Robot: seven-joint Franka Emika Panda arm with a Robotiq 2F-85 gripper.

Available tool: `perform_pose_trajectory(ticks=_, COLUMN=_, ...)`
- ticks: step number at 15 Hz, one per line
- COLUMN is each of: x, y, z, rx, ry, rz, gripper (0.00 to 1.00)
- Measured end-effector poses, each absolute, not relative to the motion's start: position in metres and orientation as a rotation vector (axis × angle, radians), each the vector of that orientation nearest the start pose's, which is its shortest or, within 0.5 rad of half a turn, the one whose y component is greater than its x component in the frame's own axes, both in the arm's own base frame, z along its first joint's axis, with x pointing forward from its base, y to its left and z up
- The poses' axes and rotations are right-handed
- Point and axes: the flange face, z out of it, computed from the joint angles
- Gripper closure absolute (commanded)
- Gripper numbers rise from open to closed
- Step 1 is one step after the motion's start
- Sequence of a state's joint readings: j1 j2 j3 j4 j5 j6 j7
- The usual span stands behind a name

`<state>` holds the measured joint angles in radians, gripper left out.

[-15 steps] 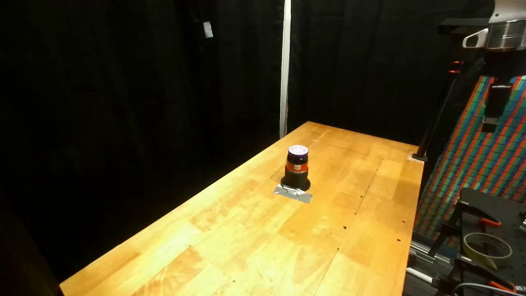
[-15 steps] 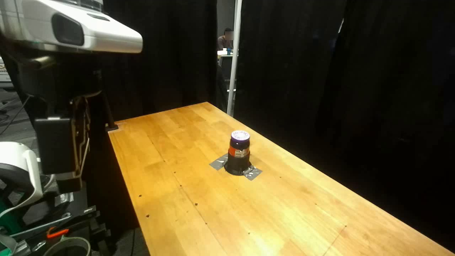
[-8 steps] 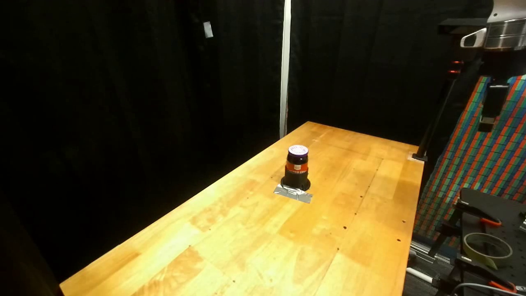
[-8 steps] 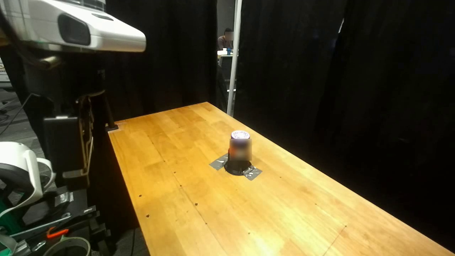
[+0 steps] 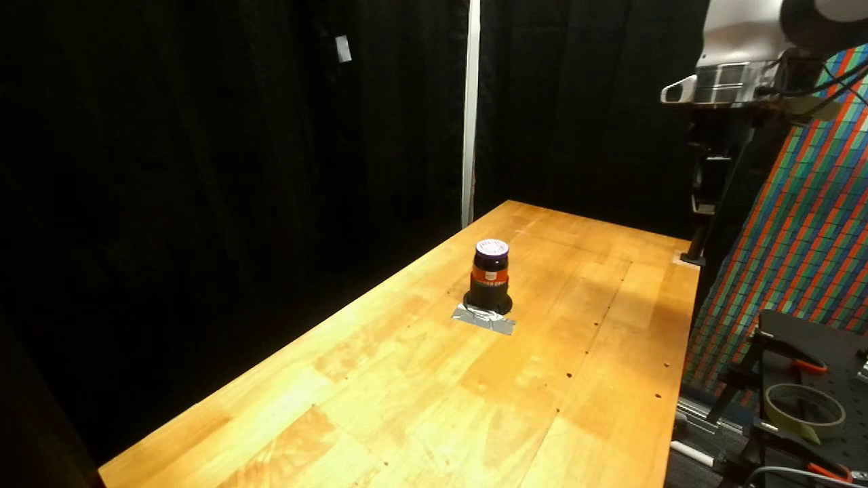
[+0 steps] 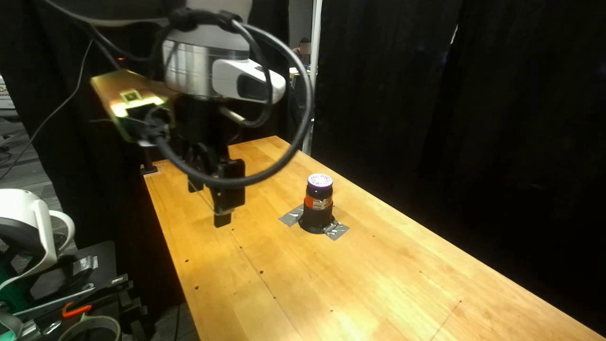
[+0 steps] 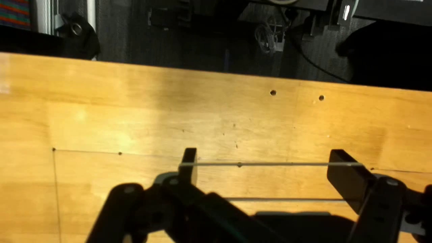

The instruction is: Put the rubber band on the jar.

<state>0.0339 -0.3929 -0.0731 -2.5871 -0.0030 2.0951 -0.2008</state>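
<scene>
The jar [image 5: 491, 272] has a dark body, an orange-red label and a white-and-purple lid. It stands upright in a black round holder [image 5: 488, 298], taped to the wooden table [image 5: 420, 400]; it also shows in an exterior view [image 6: 319, 201]. The jar is out of the wrist view. My gripper [image 6: 208, 203] is open above the table near its side edge, apart from the jar; it also shows in an exterior view [image 5: 703, 207]. In the wrist view the fingers [image 7: 262, 157] are wide apart. The pale rubber band [image 7: 270, 164] is stretched around both fingers as two parallel strands.
Silver tape [image 6: 336, 230] holds the black holder down. A black post [image 5: 694, 252] stands at the table's far corner. A tape roll [image 5: 804, 407] and orange-tipped clamps [image 5: 810, 367] lie beside the table. A thick cable [image 6: 279, 163] loops from the arm.
The arm has swung from beside the table to over its edge, nearer the jar, and the wrist has turned. The jar has not moved.
</scene>
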Motion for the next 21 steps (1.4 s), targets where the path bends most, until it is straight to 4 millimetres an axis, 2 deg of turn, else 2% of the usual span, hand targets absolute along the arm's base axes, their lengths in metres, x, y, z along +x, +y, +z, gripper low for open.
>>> perform_pose_trajectory(ticks=7, x=0.52, y=0.024, z=0.352, rx=-2.973, ry=-0.369, rz=0.115, gripper=0.0)
perform_pose_trajectory(ticks=11, x=0.594, y=0.048, z=0.324, rx=-2.965, ry=-0.443, rz=0.063, gripper=0.0)
perform_pose_trajectory(ticks=14, x=0.64, y=0.063, z=0.302, rx=-2.959, ry=-0.481, rz=0.031, gripper=0.0)
perform_pose_trajectory(ticks=17, x=0.675, y=0.072, z=0.286, rx=-2.958, ry=-0.511, rz=-0.001, gripper=0.0)
perform_pose_trajectory(ticks=21, x=0.7, y=0.083, z=0.273, rx=-2.944, ry=-0.529, rz=0.021, gripper=0.0)
